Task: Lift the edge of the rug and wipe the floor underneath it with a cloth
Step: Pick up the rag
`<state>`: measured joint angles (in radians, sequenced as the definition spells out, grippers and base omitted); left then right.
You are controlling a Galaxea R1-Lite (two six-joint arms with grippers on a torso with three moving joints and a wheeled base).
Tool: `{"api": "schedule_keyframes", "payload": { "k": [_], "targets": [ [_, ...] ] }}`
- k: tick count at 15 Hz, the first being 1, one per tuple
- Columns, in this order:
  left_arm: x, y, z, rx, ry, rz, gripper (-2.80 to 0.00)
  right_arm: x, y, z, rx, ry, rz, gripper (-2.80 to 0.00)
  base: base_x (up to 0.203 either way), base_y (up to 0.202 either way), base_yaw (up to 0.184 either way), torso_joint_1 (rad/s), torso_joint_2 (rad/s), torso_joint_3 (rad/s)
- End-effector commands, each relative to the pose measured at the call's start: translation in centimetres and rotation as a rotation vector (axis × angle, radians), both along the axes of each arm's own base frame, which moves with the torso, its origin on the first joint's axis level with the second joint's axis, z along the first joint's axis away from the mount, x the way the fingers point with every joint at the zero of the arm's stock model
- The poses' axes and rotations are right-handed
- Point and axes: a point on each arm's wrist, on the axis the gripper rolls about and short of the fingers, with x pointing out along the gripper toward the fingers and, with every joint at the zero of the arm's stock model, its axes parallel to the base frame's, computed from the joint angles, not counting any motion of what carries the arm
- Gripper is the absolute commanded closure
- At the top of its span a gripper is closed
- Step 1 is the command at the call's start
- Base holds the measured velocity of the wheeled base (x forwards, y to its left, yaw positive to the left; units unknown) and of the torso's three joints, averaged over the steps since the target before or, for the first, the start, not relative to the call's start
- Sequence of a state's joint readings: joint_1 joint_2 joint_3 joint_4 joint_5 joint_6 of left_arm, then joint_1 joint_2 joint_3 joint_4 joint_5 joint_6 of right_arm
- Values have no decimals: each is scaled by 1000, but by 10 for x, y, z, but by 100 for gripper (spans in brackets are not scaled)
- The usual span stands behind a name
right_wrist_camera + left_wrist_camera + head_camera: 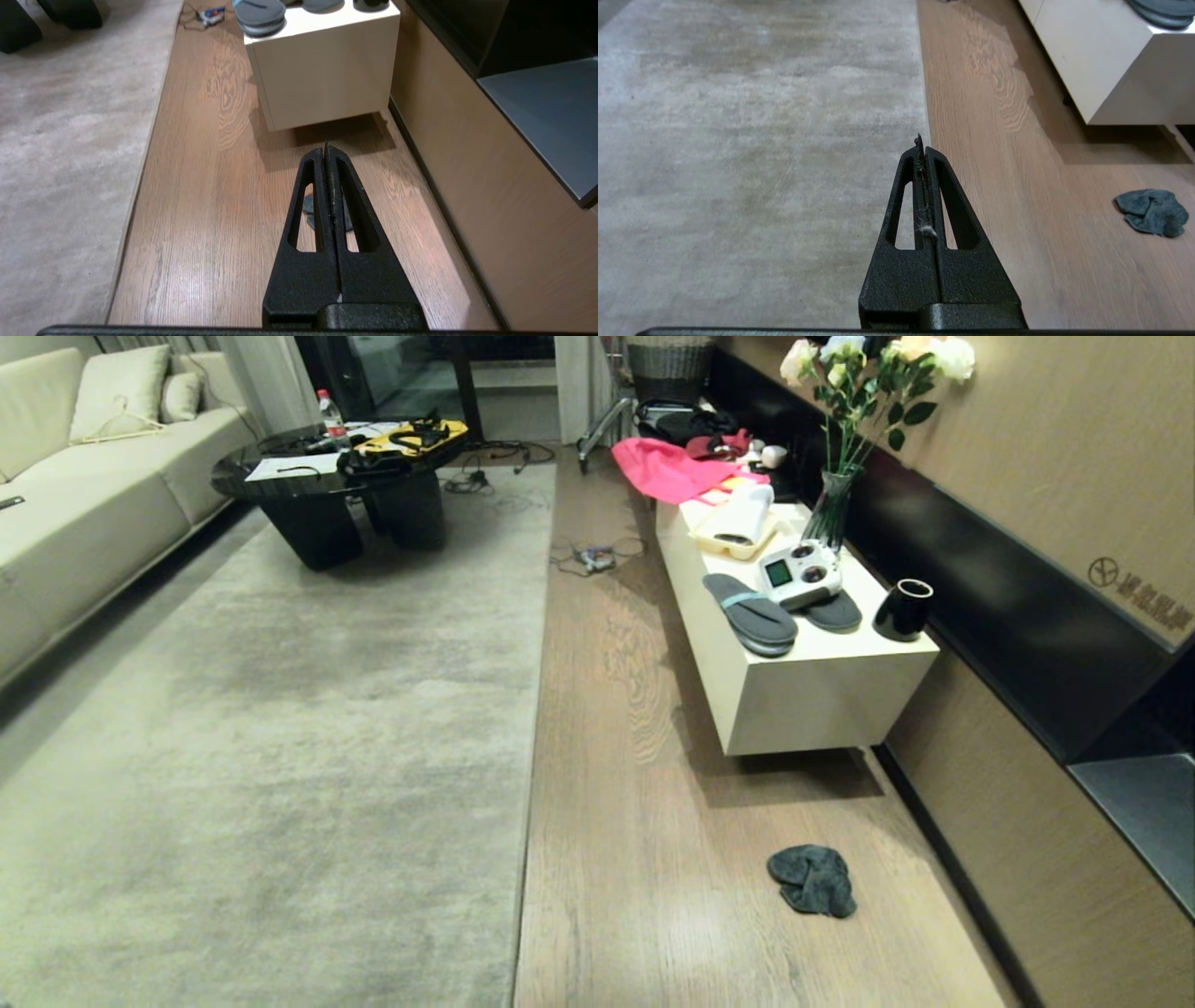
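Rug (280,728): flat. Cloth (812,879): crumpled on floor (644,821) (beyond right gripper (327,148) tips). Left gripper (921,140): above rug edge. Both jaws closed, empty.

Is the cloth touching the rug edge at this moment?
Apart. In the head view the cloth lies on the floor, with a wide strip of bare planks between it and the rug.

The left gripper (923,142) has its black jaws pressed tight together, with a bit of fluff stuck between them. The right gripper (326,148) is squeezed closed too. Both hold nothing and point forward and down
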<state>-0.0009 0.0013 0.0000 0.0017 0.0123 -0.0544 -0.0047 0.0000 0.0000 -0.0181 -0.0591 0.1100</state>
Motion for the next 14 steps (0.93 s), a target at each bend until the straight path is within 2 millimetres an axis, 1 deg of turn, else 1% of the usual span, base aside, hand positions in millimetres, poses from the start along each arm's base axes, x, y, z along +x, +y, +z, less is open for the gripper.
{"api": "schedule_keyframes", "payload": {
  "k": [1,14],
  "targets": [
    [0,0,0,-1,0,2,0,0,0,0,0,0,0,0,0,0,0,2,5,-198],
    [0,0,0,-6,0,1,0,0,0,0,0,0,-1,0,0,0,0,4,1,-194]
  ]
}}
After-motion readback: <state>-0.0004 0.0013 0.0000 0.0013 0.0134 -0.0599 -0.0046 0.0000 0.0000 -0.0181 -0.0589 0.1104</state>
